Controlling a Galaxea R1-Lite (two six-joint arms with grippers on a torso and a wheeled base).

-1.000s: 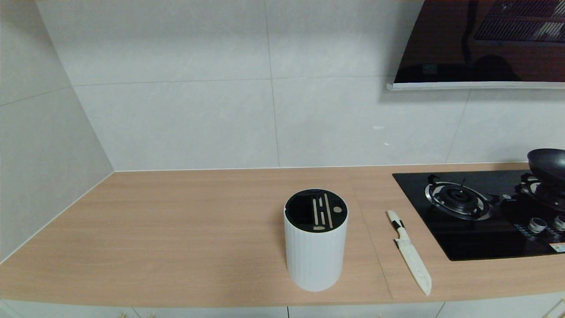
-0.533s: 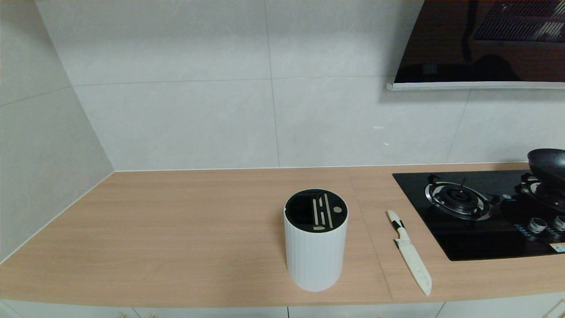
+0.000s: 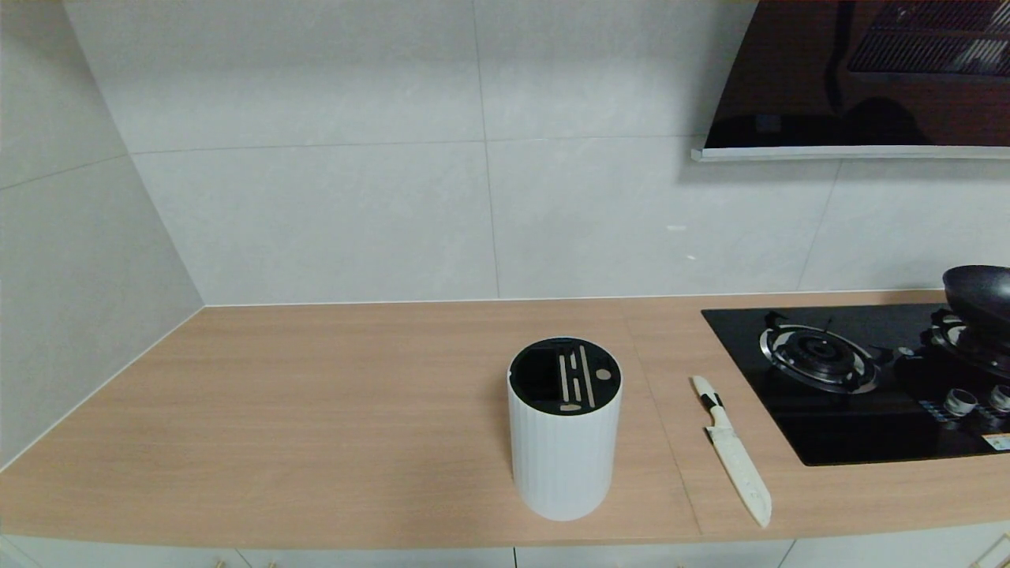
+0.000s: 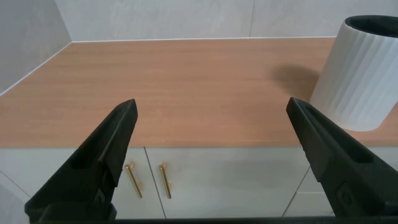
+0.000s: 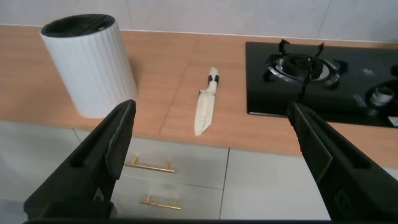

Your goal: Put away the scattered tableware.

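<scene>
A white ribbed knife holder [image 3: 563,439] with a black slotted top stands near the front of the wooden counter [image 3: 316,410]; it also appears in the left wrist view [image 4: 360,74] and the right wrist view [image 5: 92,65]. A cream-white knife [image 3: 731,450] lies flat to its right, handle toward the wall, tip toward the counter's front edge; the same knife [image 5: 206,104] lies ahead of my right gripper. My left gripper [image 4: 211,124] is open, held in front of the counter edge. My right gripper [image 5: 211,127] is open too, in front of the cabinet fronts.
A black gas hob [image 3: 860,379] with burners fills the counter's right end, with a dark pan [image 3: 978,292] on its far burner. A range hood [image 3: 860,79] hangs above. Cabinet fronts with gold handles [image 5: 149,167] sit under the counter. Tiled walls close the back and left.
</scene>
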